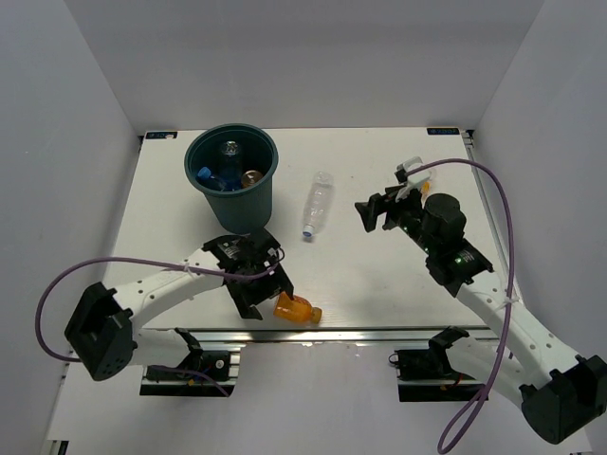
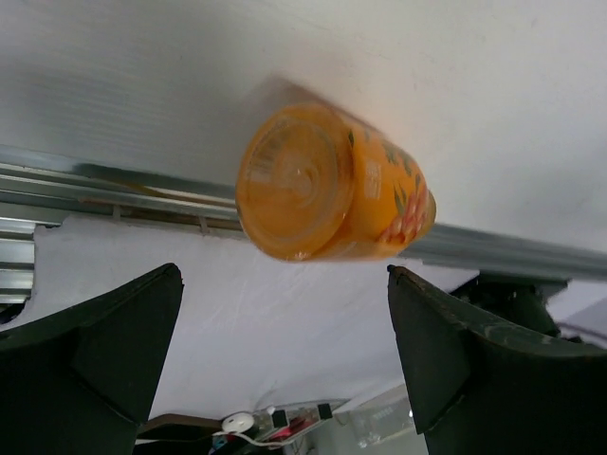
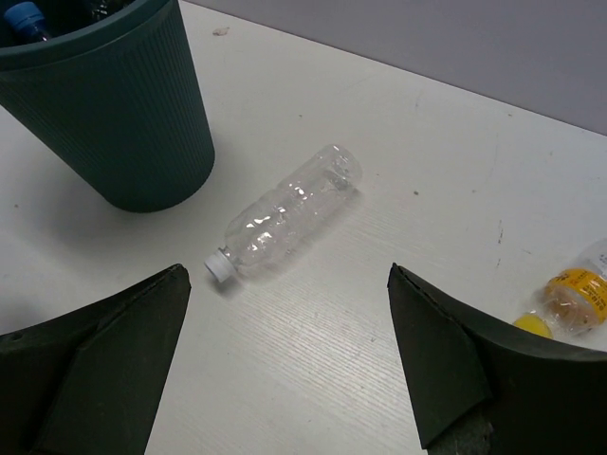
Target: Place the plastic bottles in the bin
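bin [image 1: 237, 204] at far left of table [image 1: 379, 275], several bottles [image 1: 228, 169] inside. orange bottle [image 1: 296, 310] on side at near edge; left gripper [image 1: 268, 296] jaws wide beside it, not gripping. plain clear bottle [image 1: 318, 204] lying mid-table. right gripper [image 1: 373, 210] spread wide, empty. small yellow-capped bottle [image 3: 574, 299] close by it.

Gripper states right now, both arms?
Left gripper: open, empty; orange bottle lies just ahead, not gripped.
Right gripper: open, empty; clear bottle lies ahead on the table.
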Tool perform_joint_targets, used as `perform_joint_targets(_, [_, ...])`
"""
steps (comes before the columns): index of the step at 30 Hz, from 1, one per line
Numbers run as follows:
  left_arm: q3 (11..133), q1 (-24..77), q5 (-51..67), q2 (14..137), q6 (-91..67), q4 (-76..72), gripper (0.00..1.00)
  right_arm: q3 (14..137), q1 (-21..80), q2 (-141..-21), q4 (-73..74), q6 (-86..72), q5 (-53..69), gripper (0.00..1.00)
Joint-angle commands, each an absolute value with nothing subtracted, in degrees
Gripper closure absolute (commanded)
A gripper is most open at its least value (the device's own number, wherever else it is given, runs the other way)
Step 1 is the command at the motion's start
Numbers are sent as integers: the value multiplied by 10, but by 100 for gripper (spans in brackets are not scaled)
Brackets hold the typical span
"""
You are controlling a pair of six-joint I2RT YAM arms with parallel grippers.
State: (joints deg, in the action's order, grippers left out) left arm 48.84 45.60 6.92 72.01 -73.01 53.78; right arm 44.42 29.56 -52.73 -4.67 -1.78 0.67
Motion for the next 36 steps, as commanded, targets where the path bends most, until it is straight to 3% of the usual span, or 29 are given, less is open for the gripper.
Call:
perform_joint_targets(1, [535,466,26,756,-777,550,2,430,292,-512,-81,-26,-11,10])
perform_joint_targets(6, [597,500,-31,828,-811,617,2,432,291,-501,-65,-26,-52,11])
perform_joint_targets(33, [686,582,-4,1016,-823,626,2,383,292,-399,-90,-11,-113,11])
perform_joint_targets(36, [688,584,-4,1020,-819,622,9,383,291,-400,-91,-12,-113,11])
